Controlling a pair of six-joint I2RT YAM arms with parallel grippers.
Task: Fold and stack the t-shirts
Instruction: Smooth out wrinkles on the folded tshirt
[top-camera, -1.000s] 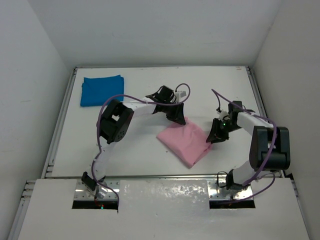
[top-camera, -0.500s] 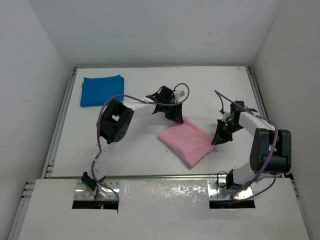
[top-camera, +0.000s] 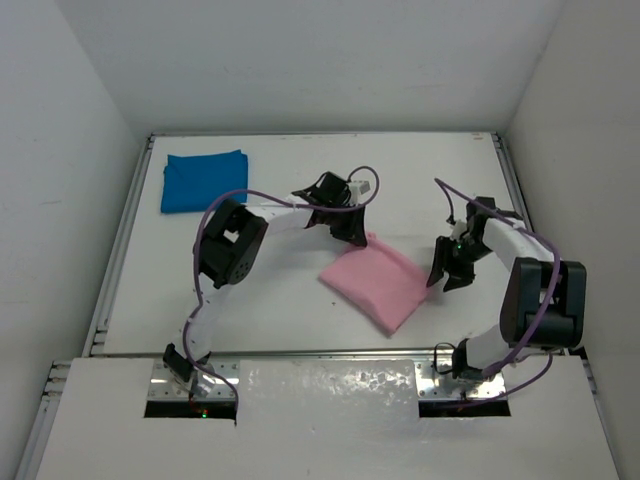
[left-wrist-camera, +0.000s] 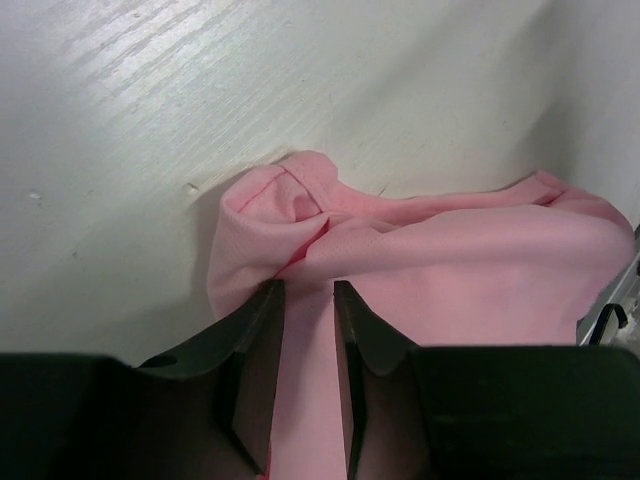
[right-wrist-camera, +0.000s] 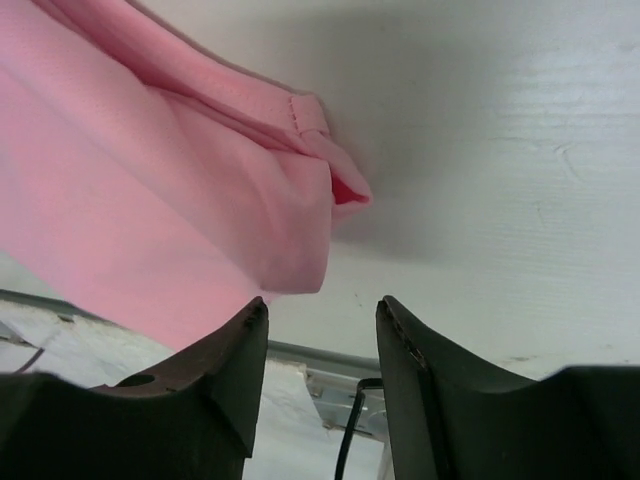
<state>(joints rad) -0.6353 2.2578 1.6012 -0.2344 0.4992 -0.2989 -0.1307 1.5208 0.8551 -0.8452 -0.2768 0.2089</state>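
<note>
The pink t-shirt (top-camera: 378, 285) lies folded into a rough diamond at mid-table. My left gripper (top-camera: 352, 232) sits on its far corner. In the left wrist view its jaws (left-wrist-camera: 306, 295) stand narrow, part open over the pink t-shirt (left-wrist-camera: 420, 260). My right gripper (top-camera: 447, 272) hovers just off the shirt's right corner. In the right wrist view the right gripper (right-wrist-camera: 320, 310) is open with nothing between its fingers, and the pink t-shirt (right-wrist-camera: 150, 190) ends just beyond the left fingertip. The blue t-shirt (top-camera: 204, 180) lies folded flat in the far left corner.
A raised rim (top-camera: 128, 230) borders the white table, with walls close on the left, back and right. Purple cables (top-camera: 225, 200) loop over both arms. A metal rail (right-wrist-camera: 310, 355) runs along the table's near edge.
My right gripper has opened, released the pink shirt's right corner and drawn back to the right. The shirt has shifted slightly toward the near right. The left gripper has stayed put.
</note>
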